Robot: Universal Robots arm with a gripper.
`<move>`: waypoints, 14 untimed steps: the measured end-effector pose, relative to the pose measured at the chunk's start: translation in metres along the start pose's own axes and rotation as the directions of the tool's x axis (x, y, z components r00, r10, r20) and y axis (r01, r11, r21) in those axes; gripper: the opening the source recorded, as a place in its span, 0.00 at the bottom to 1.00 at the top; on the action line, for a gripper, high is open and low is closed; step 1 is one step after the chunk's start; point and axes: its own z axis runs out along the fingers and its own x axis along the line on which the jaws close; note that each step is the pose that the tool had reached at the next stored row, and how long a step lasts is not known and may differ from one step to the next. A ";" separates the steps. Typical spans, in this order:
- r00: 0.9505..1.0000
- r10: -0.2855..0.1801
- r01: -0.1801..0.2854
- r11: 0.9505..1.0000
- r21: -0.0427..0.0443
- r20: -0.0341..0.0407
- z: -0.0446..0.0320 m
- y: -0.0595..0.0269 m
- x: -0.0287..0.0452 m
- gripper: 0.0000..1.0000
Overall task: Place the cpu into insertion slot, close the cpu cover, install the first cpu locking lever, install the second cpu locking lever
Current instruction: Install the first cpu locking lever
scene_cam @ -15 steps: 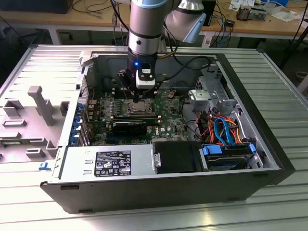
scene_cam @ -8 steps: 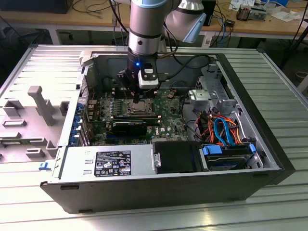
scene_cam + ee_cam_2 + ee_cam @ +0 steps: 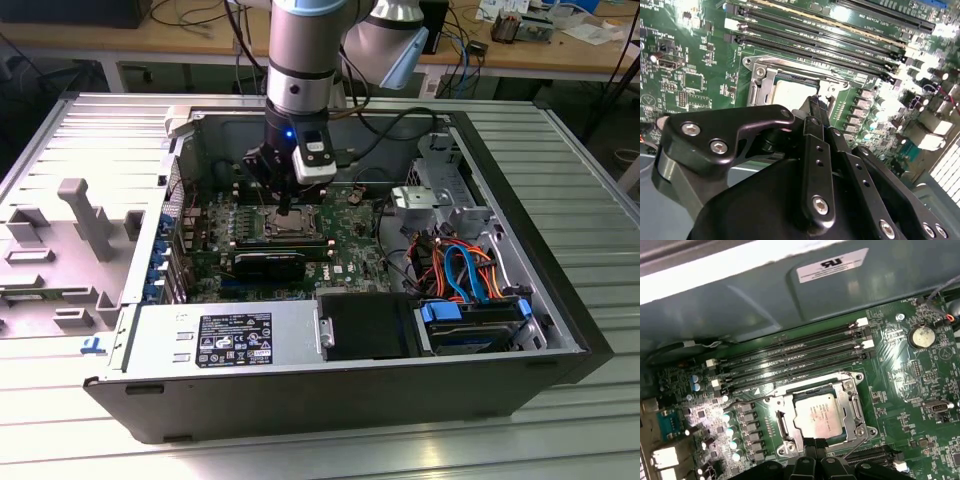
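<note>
The cpu (image 3: pixel 815 414), a silver-grey square chip, lies flat in the insertion slot (image 3: pixel 781 426) on the green board. The cpu cover (image 3: pixel 854 402), a silver frame plate, lies down around the chip with the chip's top showing through its window. A thin wire lever (image 3: pixel 856 444) sticks out away from one corner of the socket. My gripper (image 3: pixel 813 442) is shut with nothing between its black fingers, and its tips stand at the socket's edge next to the chip. In the exterior view the gripper (image 3: pixel 285 208) reaches straight down onto the socket (image 3: pixel 292 224). The second wrist view has the fingertips (image 3: pixel 812 107) right over the chip (image 3: pixel 790 92).
Long black memory slots (image 3: pixel 790 357) run beside the socket, with a coin battery (image 3: pixel 921 336) further along. The case wall (image 3: pixel 740 305) rises close behind them. A black card (image 3: pixel 270 262), the power supply (image 3: pixel 230 340) and a drive bay with orange and blue cables (image 3: pixel 465 270) surround the board.
</note>
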 end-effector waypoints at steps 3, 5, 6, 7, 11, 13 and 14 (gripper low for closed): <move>0.999 -0.043 0.043 0.999 0.003 0.002 0.0001 0.0000 0.0000 0.11; 0.995 -0.103 0.103 0.995 0.008 0.005 0.0001 0.0000 0.0000 0.11; 0.990 -0.142 0.142 0.990 0.011 0.007 0.0002 0.0000 0.0000 0.11; 0.987 -0.161 0.161 0.987 0.013 0.008 0.0002 0.0000 0.0000 0.11; 0.970 -0.242 0.242 0.970 0.019 0.011 0.0004 0.0000 -0.0001 0.11; 0.964 -0.264 0.264 0.964 0.021 0.012 0.0004 0.0000 -0.0001 0.11; 0.964 -0.264 0.264 0.964 0.020 0.012 0.0004 0.0000 0.0000 0.11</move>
